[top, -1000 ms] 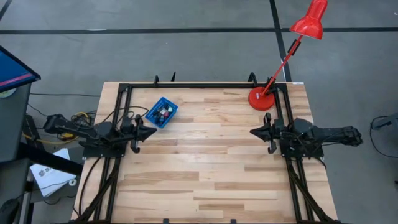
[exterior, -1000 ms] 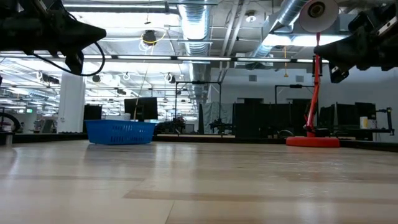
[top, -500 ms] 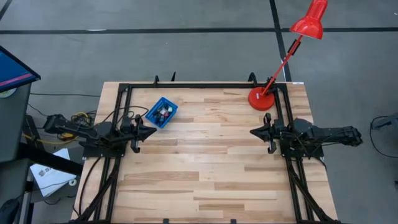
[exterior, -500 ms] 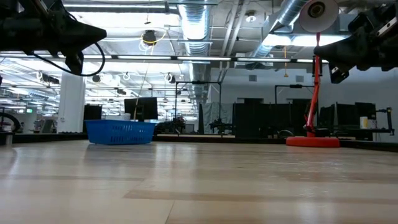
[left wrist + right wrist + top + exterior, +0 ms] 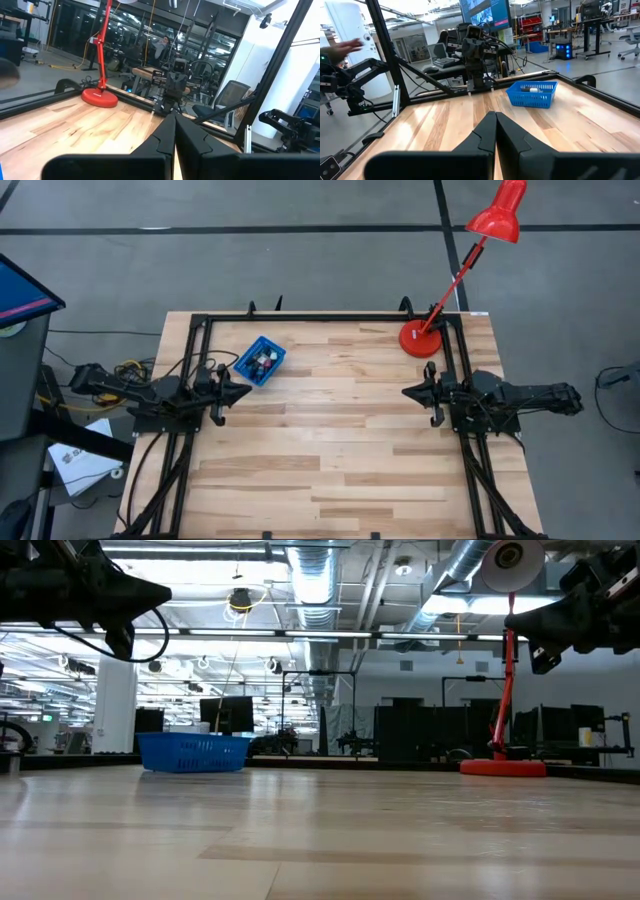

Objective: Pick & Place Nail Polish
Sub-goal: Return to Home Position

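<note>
Several tiny nail polish bottles (image 5: 262, 361) lie inside a blue plastic bin (image 5: 247, 370) at the table's far left; the bin also shows in the low view (image 5: 193, 752) and the right wrist view (image 5: 532, 94). My left gripper (image 5: 247, 391) is shut and empty, raised above the table at its left side, just near of the bin; its fingers show closed in the left wrist view (image 5: 175, 131). My right gripper (image 5: 406, 393) is shut and empty, raised at the table's right side (image 5: 495, 131).
A red desk lamp stands on its round base (image 5: 420, 338) at the table's far right, its shade (image 5: 500, 210) reaching beyond the table. A black frame (image 5: 320, 317) runs along the far edge and both sides. Bare wood (image 5: 330, 430) lies between the arms.
</note>
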You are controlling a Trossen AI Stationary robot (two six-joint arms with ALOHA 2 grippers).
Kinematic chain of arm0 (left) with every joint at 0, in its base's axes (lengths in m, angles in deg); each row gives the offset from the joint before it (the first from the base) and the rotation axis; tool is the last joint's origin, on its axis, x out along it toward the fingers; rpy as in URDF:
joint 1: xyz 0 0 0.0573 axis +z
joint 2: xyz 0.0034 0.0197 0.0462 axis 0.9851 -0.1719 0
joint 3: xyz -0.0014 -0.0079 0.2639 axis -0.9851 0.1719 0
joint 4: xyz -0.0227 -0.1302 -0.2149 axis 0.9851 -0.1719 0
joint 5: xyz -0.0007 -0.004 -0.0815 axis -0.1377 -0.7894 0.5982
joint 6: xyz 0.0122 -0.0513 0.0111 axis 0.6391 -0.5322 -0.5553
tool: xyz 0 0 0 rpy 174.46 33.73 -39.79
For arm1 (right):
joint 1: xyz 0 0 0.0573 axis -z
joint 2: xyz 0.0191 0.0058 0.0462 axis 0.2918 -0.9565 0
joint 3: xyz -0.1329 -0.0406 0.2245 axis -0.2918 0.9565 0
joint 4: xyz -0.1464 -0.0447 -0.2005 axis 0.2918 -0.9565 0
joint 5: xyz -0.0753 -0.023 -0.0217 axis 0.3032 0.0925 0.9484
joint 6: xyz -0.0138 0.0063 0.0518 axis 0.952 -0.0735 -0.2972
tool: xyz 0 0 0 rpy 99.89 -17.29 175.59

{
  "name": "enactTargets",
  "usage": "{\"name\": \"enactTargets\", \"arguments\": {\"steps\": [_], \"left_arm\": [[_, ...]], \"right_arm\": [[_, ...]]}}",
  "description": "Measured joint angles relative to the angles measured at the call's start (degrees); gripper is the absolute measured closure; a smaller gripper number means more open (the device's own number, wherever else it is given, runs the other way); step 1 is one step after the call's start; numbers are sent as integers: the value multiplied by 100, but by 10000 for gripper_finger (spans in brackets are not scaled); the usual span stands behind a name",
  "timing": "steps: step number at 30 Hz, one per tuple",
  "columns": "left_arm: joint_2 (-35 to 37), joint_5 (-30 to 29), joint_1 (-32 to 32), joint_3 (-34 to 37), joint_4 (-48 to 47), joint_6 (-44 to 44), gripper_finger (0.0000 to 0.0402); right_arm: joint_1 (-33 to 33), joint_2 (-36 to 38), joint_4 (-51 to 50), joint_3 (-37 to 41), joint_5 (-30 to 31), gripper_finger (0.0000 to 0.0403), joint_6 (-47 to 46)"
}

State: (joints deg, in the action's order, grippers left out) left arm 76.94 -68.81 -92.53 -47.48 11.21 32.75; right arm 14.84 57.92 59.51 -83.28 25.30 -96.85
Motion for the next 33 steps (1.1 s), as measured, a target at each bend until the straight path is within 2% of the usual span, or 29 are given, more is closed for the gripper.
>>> {"name": "enactTargets", "arguments": {"steps": [10, 16, 20, 23, 28, 33], "left_arm": [[11, 0, 0, 0, 10, 43, 400], [555, 207, 236, 0, -137, 780, 400], [1126, 1006, 518, 0, -487, 1331, 400], [1128, 1765, 702, 2, -686, 1650, 400], [1130, 2917, 991, 2, -1571, 1611, 400], [1130, 3091, 1029, 2, -1747, 1917, 400]], "right_arm": [[0, -2, 0, 2, 0, 403, 0], [0, -2, 0, 2, 2, 403, 0], [0, -2, 0, 2, 2, 403, 0], [0, -2, -2, 2, 2, 403, 0], [0, 0, -13, 4, 2, 403, 0], [0, 0, -15, 4, 0, 403, 0]]}}
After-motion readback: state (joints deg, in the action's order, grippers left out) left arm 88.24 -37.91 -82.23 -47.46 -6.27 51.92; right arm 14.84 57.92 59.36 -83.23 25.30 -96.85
